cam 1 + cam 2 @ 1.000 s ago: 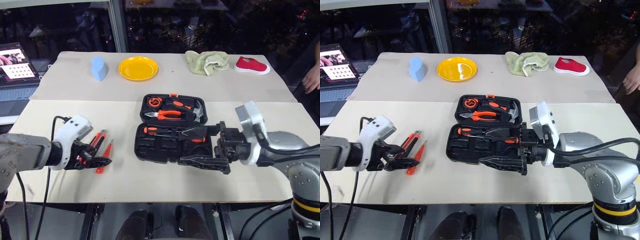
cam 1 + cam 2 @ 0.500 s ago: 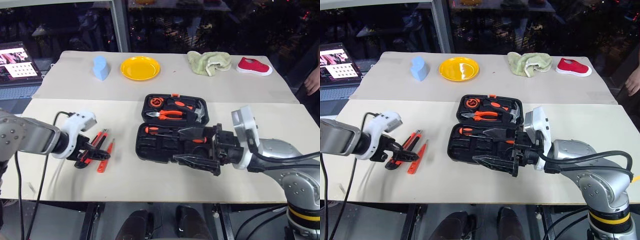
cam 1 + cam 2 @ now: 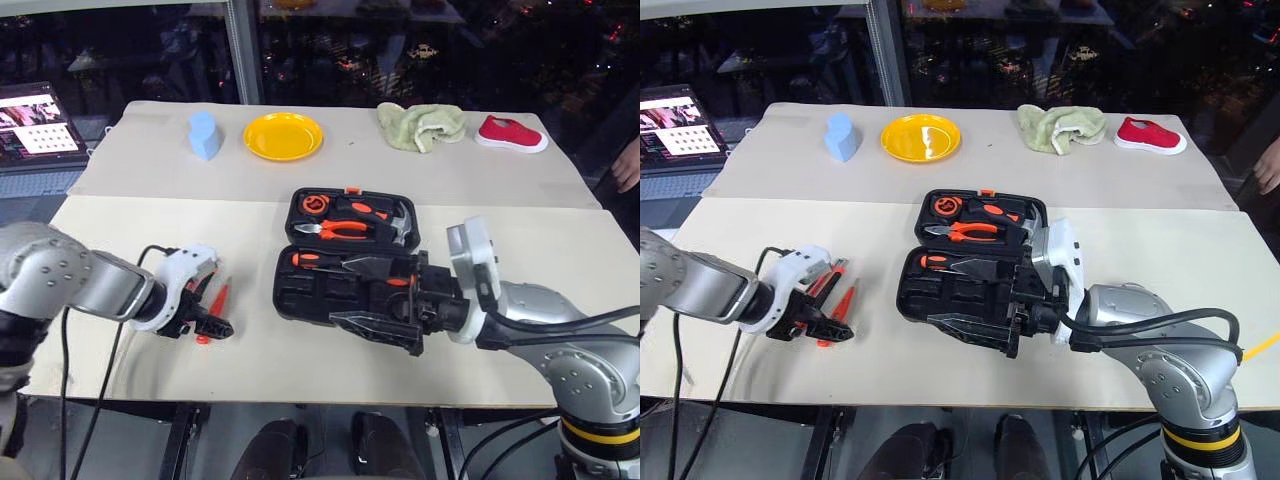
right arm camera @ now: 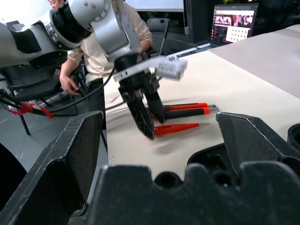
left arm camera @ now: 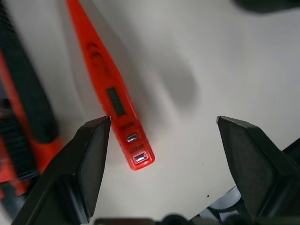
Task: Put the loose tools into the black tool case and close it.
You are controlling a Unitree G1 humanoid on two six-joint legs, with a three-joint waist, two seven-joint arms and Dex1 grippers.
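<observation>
Tester screwdriver (image 5: 112, 96), slim and orange, lay on the table (image 3: 300, 350) left of the open black tool case (image 3: 345, 262), straddled by the lowered left gripper (image 5: 159, 159), jaws spread and empty, suggesting an imminent grasp; right gripper (image 3: 975, 330) open, empty.

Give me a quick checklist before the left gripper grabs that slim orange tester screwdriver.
1. Left gripper open: ok, jaws spread with nothing held.
2. Tester between the left fingers: not ok, its butt end lies close to one finger, off centre.
3. Neighbouring tools out of the way: cannot tell, they lie close beside the tester.
4. Case open to receive: ok, lid up.
5. Right gripper out of the way: ok, it hovers open over the case's front half.
</observation>
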